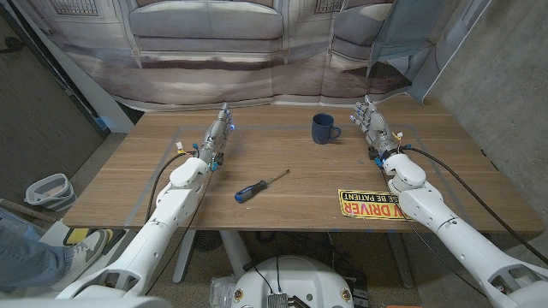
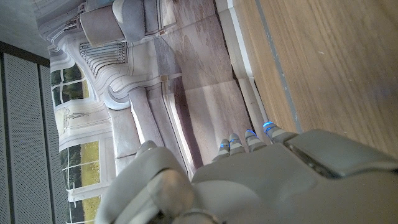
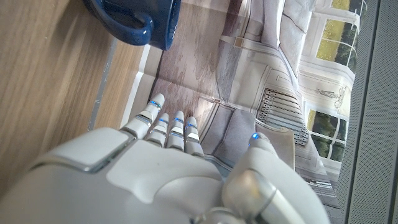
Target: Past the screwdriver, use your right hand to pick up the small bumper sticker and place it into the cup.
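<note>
A yellow and black bumper sticker lies flat near the table's front edge on the right. A blue-handled screwdriver lies aslant at the middle of the table. The dark blue cup stands at the back middle and also appears as a blue cup in the right wrist view. My right hand is at the back right, to the right of the cup, fingers straight and holding nothing. My left hand is at the back left, fingers straight, empty.
A taped outline marks the wooden table. A printed backdrop of a sofa hangs behind the table. A white bin stands on the floor at the left.
</note>
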Available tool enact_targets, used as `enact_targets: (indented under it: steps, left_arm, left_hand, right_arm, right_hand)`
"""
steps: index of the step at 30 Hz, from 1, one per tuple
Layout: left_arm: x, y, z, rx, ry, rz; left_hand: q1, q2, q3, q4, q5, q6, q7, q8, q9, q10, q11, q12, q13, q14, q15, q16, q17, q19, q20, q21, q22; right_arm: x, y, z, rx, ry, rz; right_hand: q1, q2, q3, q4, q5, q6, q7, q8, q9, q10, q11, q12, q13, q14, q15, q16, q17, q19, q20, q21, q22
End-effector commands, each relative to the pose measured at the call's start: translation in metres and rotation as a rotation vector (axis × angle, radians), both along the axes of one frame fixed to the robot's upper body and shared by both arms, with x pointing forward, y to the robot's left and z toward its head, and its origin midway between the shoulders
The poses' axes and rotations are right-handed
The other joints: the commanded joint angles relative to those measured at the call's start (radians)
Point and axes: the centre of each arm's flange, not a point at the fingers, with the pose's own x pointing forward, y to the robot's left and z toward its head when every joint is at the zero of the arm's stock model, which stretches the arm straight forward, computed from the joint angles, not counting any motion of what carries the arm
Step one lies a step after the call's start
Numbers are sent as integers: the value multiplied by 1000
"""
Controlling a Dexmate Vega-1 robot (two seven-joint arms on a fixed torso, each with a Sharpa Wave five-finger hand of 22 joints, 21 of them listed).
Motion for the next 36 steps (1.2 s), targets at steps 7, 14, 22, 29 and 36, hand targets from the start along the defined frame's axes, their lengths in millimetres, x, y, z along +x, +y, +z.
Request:
enact_targets:
  steps: [7, 14, 22, 29, 36]
  left_arm:
    - [-2, 0, 14, 16, -9, 20]
    - [-3, 1, 16, 25, -15, 15]
    - [-8, 3, 20, 33, -25, 20]
    - [-11, 9, 17, 28, -19, 37]
    - [-16, 9, 19, 40, -21, 42]
  left_hand:
    - [13, 7, 4, -1, 7, -3, 1, 4, 2, 8, -1, 9, 3, 5, 3, 5, 3, -2, 6, -1, 4]
    - [16, 11, 4, -2, 8, -1, -1, 3, 2, 12, 1, 9, 3, 8, 2, 5, 4, -2, 8, -1, 5]
    - [21, 15, 4, -4, 9, 2, -1, 1, 3, 14, -2, 8, 3, 10, 2, 4, 4, -2, 9, -2, 5]
    - [24, 17, 3, -4, 10, 6, -3, 1, 3, 16, 0, 7, 4, 12, 2, 3, 4, -3, 12, -3, 5]
    - [26, 18, 3, -5, 10, 9, -3, 1, 3, 17, 0, 6, 4, 13, 2, 3, 4, -2, 11, -4, 5]
  right_arm:
    - [-18, -7, -1, -7, -48, 8]
    - [-27, -8, -2, -21, -68, 1]
    - [-38, -10, -7, -19, -78, -7]
    - [-42, -7, -14, -23, -78, 7]
    - [-46, -10, -15, -36, -87, 10]
  right_hand:
    - [14, 3, 3, -9, 1, 16, -3, 4, 3, 26, 0, 7, 5, 28, -1, 5, 3, 24, -20, 0, 2]
    - [17, 4, 3, -11, 0, 23, -2, 4, 3, 33, -1, 8, 5, 39, -3, 6, 3, 30, -20, -1, 2]
    - [20, 3, 2, -14, -2, 26, -4, 4, 3, 40, -1, 9, 5, 43, -2, 5, 4, 35, -18, -3, 2]
    - [23, 3, 1, -17, -3, 34, -9, 4, 3, 52, -2, 11, 5, 54, -4, 5, 4, 44, -16, -4, 2]
    - [24, 1, 0, -19, -3, 37, -12, 3, 4, 57, -4, 11, 5, 59, -4, 4, 4, 49, -16, -5, 2]
